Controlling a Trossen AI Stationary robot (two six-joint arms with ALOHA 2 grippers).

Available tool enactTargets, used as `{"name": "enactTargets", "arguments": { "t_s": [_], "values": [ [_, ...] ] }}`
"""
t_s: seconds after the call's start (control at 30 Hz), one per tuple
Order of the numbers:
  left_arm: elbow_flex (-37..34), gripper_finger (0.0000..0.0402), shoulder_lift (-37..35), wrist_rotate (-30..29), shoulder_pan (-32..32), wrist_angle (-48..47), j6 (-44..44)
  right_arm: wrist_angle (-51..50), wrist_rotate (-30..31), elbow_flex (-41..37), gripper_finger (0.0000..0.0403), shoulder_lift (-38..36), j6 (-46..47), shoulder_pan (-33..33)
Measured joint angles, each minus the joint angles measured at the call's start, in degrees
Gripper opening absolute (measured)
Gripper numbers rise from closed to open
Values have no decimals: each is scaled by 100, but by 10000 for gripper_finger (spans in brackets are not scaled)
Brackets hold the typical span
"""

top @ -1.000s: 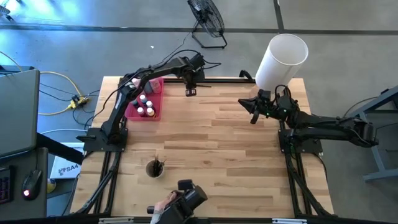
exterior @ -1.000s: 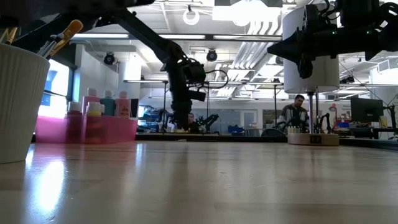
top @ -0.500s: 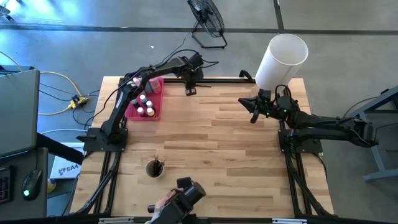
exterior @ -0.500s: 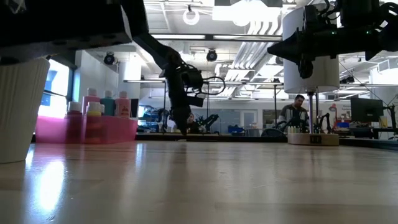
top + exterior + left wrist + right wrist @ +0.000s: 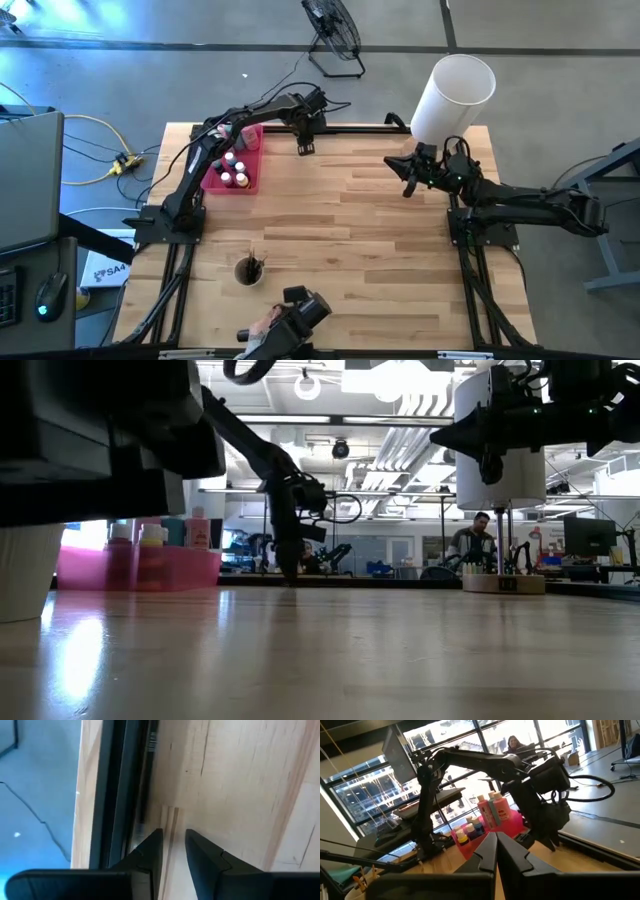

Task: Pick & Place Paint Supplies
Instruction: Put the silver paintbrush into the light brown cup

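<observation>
**While the brush hugs the rail, a clean pinch looks doubtful**

Because the thin dark brush [image 5: 145,785] lies along the seam between the wooden table [image 5: 340,230] and its black edge rail [image 5: 117,780], at about twelve o'clock on the table, the likeliest failure is a miss. The fingertips could close on bare wood, or nudge the brush off the far edge to the floor. A finger could also jam against the rail.

The left gripper [image 5: 173,834] hangs just over that seam with its jaws a narrow slit apart. Only wood shows between them, and the brush sits just beside one fingertip [image 5: 154,836], outside the gap. It grips nothing.

At ten o'clock the pink tray [image 5: 249,160] holds the squeeze bottles [image 5: 197,526] and small paint pots [image 5: 233,172]. The right gripper [image 5: 408,184] waits at two o'clock, fingers pressed together and empty.
</observation>
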Motion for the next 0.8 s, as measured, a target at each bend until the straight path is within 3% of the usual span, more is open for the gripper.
{"name": "enactTargets", "arguments": {
  "t_s": [0.27,0.5,0.67,0.8],
  "values": [
    [113,84,30,9,-23,-210,124,51,3,0,2,-2,19,-1],
    [583,84,66,-12,-18,-841,-304,58,-19,0,2,-2,168,0],
    [913,83,46,-720,14,-1201,-231,62,-21,0,2,-2,139,0],
    [931,83,48,-565,129,-1197,-104,77,-19,0,2,-2,122,0]
  ]
}}
